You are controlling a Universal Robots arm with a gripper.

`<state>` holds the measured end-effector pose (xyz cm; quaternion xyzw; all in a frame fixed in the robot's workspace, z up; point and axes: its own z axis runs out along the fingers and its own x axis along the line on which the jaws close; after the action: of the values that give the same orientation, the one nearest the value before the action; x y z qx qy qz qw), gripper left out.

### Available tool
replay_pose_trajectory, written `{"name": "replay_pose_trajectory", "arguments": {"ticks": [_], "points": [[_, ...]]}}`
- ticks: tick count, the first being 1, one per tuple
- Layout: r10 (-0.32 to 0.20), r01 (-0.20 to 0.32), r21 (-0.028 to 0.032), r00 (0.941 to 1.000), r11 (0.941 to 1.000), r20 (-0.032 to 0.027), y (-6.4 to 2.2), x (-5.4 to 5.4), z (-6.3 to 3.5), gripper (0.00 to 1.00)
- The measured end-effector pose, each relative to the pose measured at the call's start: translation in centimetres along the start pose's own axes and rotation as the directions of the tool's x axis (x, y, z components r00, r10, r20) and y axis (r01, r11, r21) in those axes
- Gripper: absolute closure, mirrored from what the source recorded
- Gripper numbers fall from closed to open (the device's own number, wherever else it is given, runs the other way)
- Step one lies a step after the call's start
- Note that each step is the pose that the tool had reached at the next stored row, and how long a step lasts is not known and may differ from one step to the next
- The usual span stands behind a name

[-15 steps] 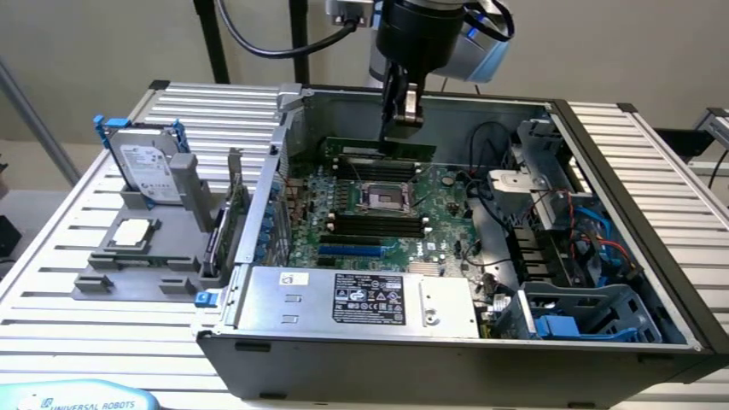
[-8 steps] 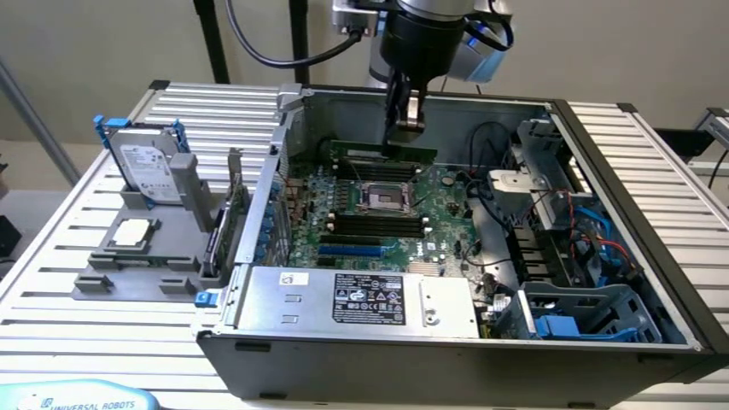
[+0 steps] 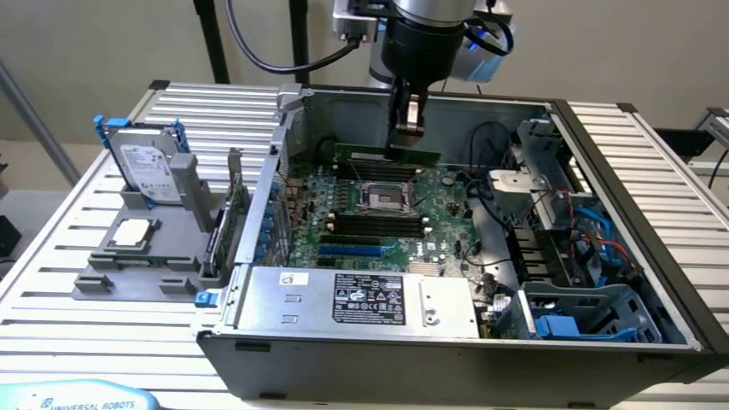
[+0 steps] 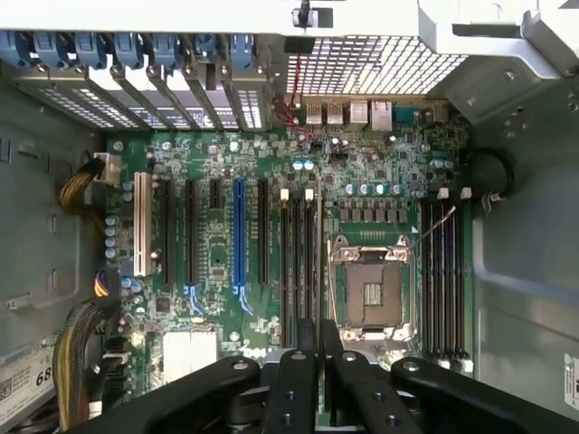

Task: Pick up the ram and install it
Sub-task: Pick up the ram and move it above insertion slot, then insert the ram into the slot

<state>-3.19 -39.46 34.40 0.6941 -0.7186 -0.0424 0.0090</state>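
Slatted metal table (image 3: 68, 325), with an open computer case (image 3: 456, 367) laid flat on it. The ram (image 3: 364, 155) is pinched tight by its top edge in the gripper (image 3: 408, 141) and held level over the motherboard (image 3: 393, 248), at about 12 o'clock of the bare processor socket (image 3: 380, 195) in the exterior view. Black memory slots (image 3: 370, 224) are seen at 6 o'clock of that socket, the power supply (image 3: 353, 299) lower still. At 9 o'clock, outside the case, a hard drive (image 3: 148, 162) and expansion card (image 3: 234, 213) are parked.
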Motion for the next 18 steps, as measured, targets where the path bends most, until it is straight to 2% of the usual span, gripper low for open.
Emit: {"name": "replay_pose_trajectory", "arguments": {"ticks": [1,2,18], "points": [[0.0,0.0,0.0069,1.0,1.0,0.0006,0.0,0.0,0.09,0.87],[-0.001,0.001,0.011,1.0,0.9999,0.0005,0.02,0.01,0.14,0.87],[-0.001,0.001,0.011,1.0,0.9999,0.0006,0.02,0.01,0.15,0.87]]}}
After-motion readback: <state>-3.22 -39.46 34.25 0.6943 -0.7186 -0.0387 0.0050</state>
